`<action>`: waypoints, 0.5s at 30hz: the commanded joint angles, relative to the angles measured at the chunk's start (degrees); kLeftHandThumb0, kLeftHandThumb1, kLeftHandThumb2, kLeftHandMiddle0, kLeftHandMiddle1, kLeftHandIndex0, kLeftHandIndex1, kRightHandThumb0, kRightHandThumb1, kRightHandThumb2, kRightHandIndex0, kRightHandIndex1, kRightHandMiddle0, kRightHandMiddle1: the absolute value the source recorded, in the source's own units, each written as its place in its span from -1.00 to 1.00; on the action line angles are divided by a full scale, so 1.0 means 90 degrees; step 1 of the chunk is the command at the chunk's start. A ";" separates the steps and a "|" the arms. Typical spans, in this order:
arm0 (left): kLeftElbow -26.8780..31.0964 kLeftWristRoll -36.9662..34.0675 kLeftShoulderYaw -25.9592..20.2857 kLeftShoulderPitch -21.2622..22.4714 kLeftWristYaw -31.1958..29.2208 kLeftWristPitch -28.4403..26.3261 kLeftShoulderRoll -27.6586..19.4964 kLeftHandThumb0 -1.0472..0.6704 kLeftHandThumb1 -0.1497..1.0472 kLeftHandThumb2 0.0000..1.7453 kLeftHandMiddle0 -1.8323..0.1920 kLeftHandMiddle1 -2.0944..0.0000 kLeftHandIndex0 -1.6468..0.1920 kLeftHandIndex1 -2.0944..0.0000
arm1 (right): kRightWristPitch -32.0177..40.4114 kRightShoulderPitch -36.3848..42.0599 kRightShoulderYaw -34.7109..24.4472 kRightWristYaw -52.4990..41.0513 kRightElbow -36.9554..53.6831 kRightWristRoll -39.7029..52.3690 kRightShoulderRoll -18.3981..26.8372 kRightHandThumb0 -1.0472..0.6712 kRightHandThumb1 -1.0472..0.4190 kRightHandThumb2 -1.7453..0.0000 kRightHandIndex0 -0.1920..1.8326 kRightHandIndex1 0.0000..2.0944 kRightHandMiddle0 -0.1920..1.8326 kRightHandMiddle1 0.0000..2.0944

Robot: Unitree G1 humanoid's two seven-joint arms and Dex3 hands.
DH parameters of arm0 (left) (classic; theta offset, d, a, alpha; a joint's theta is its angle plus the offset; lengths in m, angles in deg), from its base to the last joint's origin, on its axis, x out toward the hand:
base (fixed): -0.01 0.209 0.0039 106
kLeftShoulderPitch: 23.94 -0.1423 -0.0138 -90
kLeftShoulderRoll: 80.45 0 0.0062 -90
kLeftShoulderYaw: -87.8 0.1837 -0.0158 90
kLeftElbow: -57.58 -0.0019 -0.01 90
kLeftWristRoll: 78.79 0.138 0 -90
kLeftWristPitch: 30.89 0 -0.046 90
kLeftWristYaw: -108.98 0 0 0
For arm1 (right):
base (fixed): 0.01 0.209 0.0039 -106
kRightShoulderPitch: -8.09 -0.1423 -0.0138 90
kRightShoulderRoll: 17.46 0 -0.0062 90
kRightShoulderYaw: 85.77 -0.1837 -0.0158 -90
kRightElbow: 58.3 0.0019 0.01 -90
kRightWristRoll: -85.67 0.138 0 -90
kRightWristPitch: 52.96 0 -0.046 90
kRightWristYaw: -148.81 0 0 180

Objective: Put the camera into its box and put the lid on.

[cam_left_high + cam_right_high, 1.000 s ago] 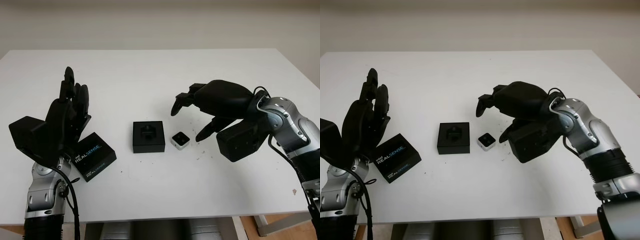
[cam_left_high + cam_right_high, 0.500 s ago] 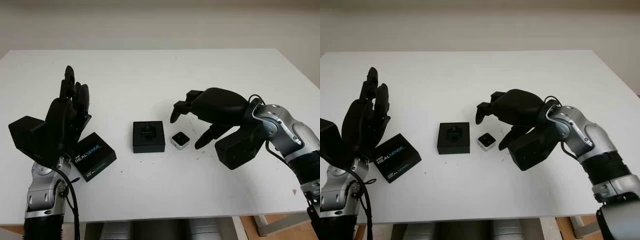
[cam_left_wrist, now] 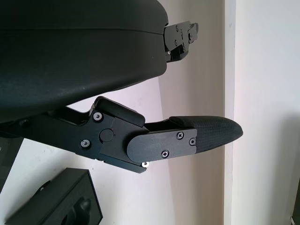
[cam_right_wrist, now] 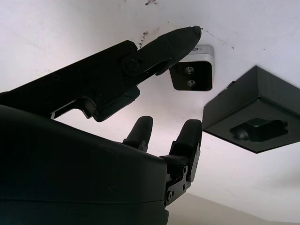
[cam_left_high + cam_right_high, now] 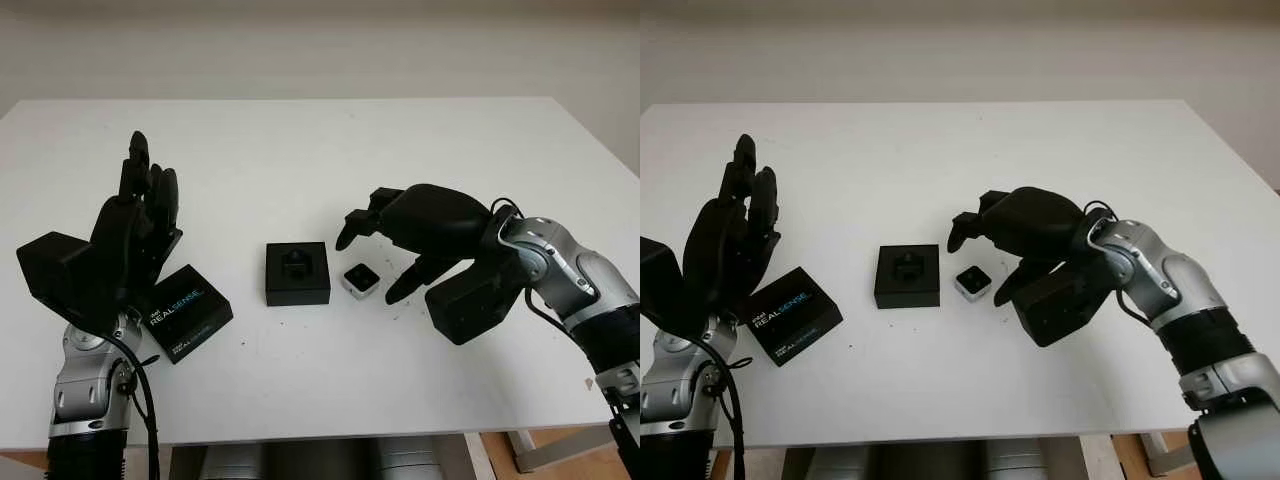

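Note:
The small silver camera (image 5: 360, 280) with a black face lies on the white table (image 5: 300, 150), just right of the open black box (image 5: 297, 273). The box has a moulded insert inside. Its black lid (image 5: 185, 310), printed REALSENSE, lies flat further left. My right hand (image 5: 368, 268) hovers open over the camera, its fingers behind it and its thumb (image 4: 164, 44) close by the camera's (image 4: 192, 74) right side; I cannot tell if the thumb touches it. My left hand (image 5: 148, 190) is held up open above the lid, grasping nothing.
Small dark specks mark the table to the right of the camera. The table's front edge runs close below both arms. The far half of the table is bare white surface.
My right hand has sunk lower and drawn in around the camera. The left hand, box, lid and camera have not moved.

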 commanded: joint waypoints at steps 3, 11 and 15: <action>0.0101 -0.0041 -0.0035 -0.0037 -0.0027 -0.0018 -0.0065 -0.72 1.00 -0.37 1.00 1.00 1.00 1.00 | -0.0070 -0.0010 0.0039 0.0145 -0.0161 -0.0021 -0.0055 -0.53 -0.72 0.94 -0.70 0.13 -0.62 -0.10; 0.0137 -0.0009 -0.0031 -0.0079 -0.0039 -0.0048 -0.0100 -0.71 1.00 -0.36 1.00 1.00 1.00 1.00 | -0.0190 -0.0065 0.0143 0.0448 -0.0461 -0.0187 -0.0080 -0.46 -0.72 0.94 -0.72 0.23 -0.60 -0.05; 0.0152 -0.0019 -0.0034 -0.0090 -0.0061 -0.0042 -0.0103 -0.72 1.00 -0.37 1.00 1.00 1.00 1.00 | -0.0224 -0.0074 0.0191 0.0580 -0.0522 -0.0321 -0.0078 -0.45 -0.72 0.94 -0.71 0.22 -0.58 -0.04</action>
